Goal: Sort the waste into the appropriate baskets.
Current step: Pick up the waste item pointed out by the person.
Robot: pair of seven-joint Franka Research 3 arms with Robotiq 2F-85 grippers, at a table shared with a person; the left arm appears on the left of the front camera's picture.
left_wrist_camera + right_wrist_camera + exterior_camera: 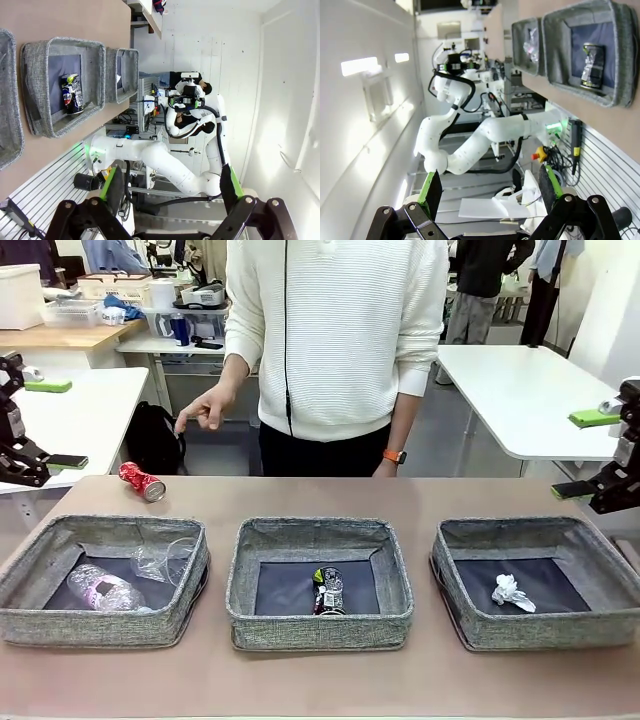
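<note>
We see both grippers — left [170, 200], right [487, 192] — wide open, holding nothing; a red can [142, 481] lies near the table's [320, 495] far-left corner.

You have three baskets in a row along the near side of the table [300, 685]. A bottle [103, 590] and a cup [163, 560] lie in the left basket [100, 623], a can [327, 590] in the middle basket [318, 625], and a paper wad [512, 592] in the right basket [545, 630]. Behind the left basket, another can [141, 481] lies on the table.

White tables [530, 390], cluttered wooden bench [60, 337] behind.
</note>
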